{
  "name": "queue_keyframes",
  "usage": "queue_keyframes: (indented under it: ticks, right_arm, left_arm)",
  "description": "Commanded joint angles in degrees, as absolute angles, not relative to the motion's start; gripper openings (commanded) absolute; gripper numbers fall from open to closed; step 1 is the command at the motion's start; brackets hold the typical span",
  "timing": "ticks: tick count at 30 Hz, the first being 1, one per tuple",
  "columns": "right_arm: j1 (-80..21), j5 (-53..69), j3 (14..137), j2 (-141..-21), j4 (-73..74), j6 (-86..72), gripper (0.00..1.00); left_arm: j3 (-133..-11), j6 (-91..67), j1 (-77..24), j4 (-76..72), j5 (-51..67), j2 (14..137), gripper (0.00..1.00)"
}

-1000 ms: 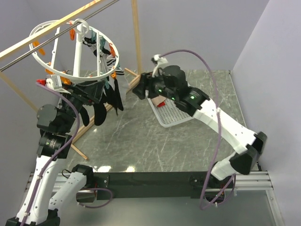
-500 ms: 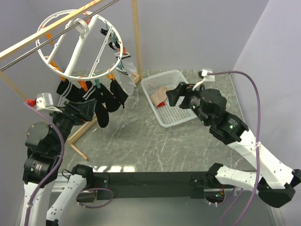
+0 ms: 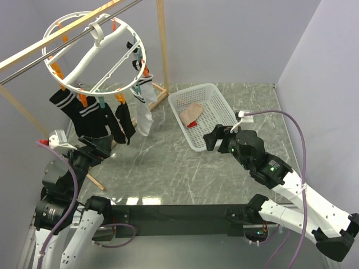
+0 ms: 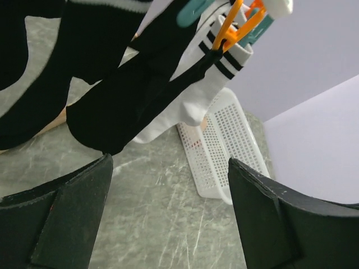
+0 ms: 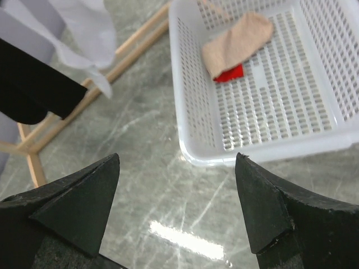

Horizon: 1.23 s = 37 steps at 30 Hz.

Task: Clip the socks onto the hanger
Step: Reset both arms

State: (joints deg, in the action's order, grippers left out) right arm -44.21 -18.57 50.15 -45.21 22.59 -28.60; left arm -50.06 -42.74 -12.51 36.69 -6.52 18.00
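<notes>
Grey marble worktop (image 3: 168,174) sits under the hanger (image 3: 85,58), which already carries a row of clipped socks (image 3: 76,109), though one beige sock (image 3: 192,114) waits in the basket (image 3: 207,147) and both sets of jaws gape wide, holding nothing.

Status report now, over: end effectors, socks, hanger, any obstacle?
Left end effector and right end effector open, empty. Socks hang clipped on hanger. Beige cloth lies in basket before right end effector.
</notes>
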Motion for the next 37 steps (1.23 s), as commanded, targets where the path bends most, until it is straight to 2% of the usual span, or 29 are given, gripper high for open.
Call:
queue_keyframes:
  ticks: [1,7,37]
  right_arm:
    - [-44.03,-19.16,48.87,-43.07,18.46,-30.32,0.90]
    - [-44.03,-18.90,48.78,-42.98,18.46,-29.18,0.90]
    - [-44.03,-20.65,54.49,-44.30,20.74,-25.14,0.91]
  left_arm:
    - [-49.83,-43.69,-12.66,37.52,-8.00,16.96,0.89]
    - [-51.33,-38.77,-12.66,37.45,-5.89,19.34,0.92]
    - [-52.47,-39.29,-12.66,36.39,-6.42,22.51,0.93]
